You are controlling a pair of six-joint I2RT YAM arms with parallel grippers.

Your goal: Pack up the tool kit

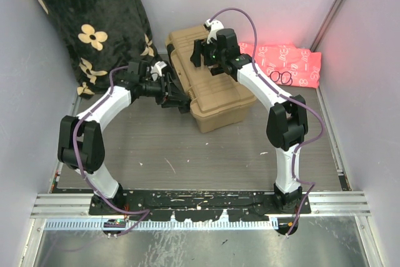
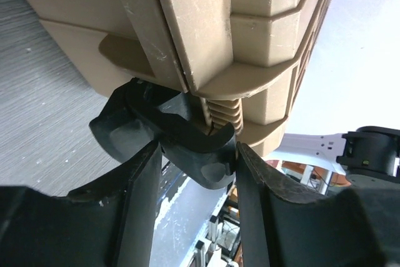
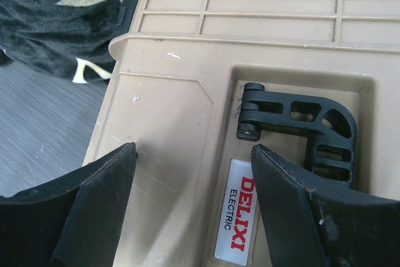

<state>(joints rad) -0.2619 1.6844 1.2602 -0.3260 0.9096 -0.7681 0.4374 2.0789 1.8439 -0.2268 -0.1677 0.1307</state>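
The toolbox [image 1: 215,101] is a tan hard-plastic case with its ribbed lid [image 3: 281,4] down. A black handle [image 3: 312,123] lies folded flat in a recess on top, beside a white label [image 3: 240,220] with red and black lettering. It stands toward the back middle of the grey worktop [image 1: 187,154], set at an angle. A black latch [image 2: 187,139] hangs at the seam on its near left side. The left pincer [image 2: 199,154] is about half closed, and its two dark fingers [image 2: 140,198] press on either side of that latch, which fills the gap between them. The right pincer [image 3: 194,151] stands wide and holds nothing. It hovers over the lid with the plain tan panel below the gap and the end of the handle just beside one finger. So the box sits under the right pincer and against the tip of the left one. A black flowered blanket [image 1: 94,23] lies behind the box on the left and a pink patterned cloth [image 1: 287,60] behind it on the right.
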